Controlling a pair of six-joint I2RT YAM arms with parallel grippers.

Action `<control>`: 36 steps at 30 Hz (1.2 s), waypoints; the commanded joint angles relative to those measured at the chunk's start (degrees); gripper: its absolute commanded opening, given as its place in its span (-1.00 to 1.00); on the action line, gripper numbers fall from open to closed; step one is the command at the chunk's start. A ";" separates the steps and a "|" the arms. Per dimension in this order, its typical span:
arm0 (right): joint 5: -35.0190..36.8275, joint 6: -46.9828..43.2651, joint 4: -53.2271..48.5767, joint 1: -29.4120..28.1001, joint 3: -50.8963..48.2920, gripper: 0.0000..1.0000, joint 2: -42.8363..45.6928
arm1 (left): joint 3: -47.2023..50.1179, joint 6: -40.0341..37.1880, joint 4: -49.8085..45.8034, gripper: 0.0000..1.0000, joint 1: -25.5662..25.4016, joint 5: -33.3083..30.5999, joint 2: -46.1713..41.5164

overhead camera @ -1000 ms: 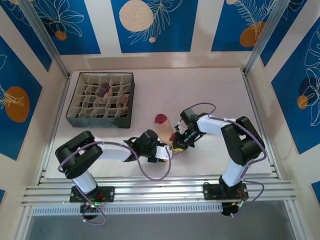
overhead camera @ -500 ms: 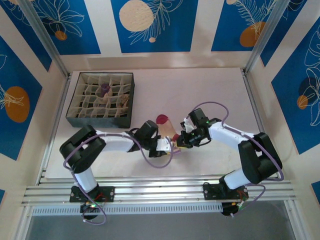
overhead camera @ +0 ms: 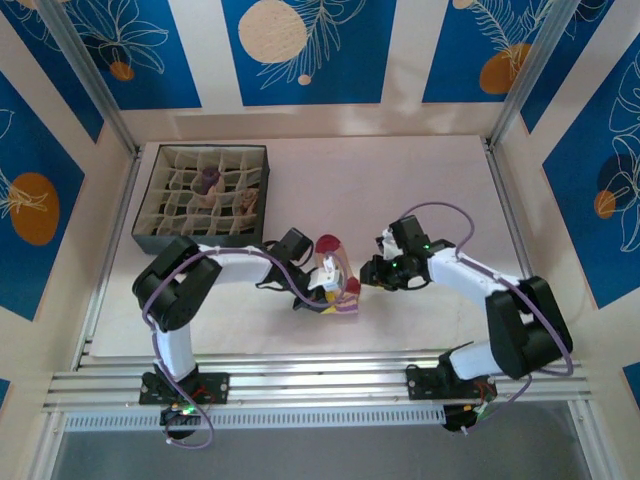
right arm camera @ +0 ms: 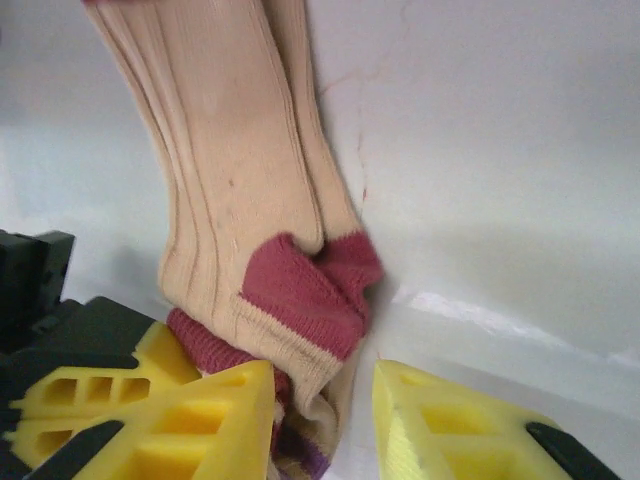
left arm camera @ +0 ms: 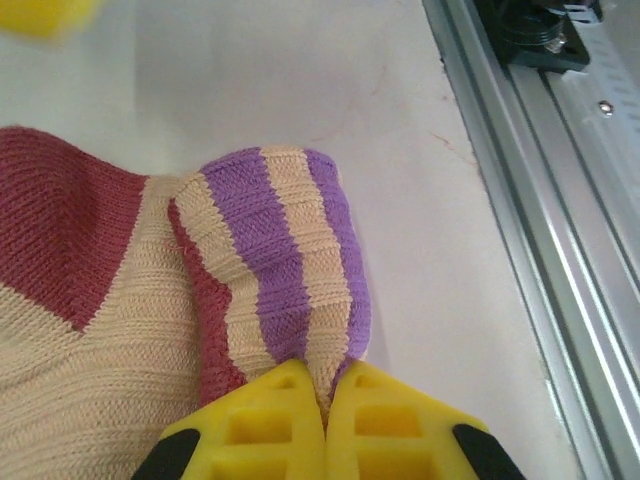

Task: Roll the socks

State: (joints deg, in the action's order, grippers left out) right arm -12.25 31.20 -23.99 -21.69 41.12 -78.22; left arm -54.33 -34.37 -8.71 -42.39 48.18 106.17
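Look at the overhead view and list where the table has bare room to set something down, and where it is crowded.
Free: the far table between the divider box and the right rail. Crowded: the middle, where the left gripper and right gripper meet at the tan sock, and the near-left strip under the left arm.

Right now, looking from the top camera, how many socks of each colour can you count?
purple sock: 1
brown-tan sock: 1
tan sock with dark-red toe: 1
Total: 3
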 commanded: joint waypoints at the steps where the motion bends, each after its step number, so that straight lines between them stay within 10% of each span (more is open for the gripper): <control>1: 0.00 -2.46 -1.92 -0.43 0.17 -0.36 3.26 | -1.25 -0.87 -4.55 -1.00 0.74 4.35 1.54; 11: -17.87 -6.76 12.62 -4.89 -0.67 -0.22 -6.52 | -6.50 4.93 -7.88 -1.00 3.64 9.34 5.45; 29: -7.27 -7.20 4.37 -9.38 -1.03 -0.18 -9.61 | -7.24 24.50 -2.53 -1.00 7.86 8.44 11.77; 36: 1.14 -4.98 -3.64 -10.90 4.65 -0.92 -15.75 | -6.14 23.03 -2.91 -1.00 7.94 4.30 10.62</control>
State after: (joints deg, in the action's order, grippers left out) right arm -17.76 25.19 -20.29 -32.03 44.36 -90.74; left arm -61.54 -10.87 -11.38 -35.48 59.51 115.72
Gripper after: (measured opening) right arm 0.064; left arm 0.043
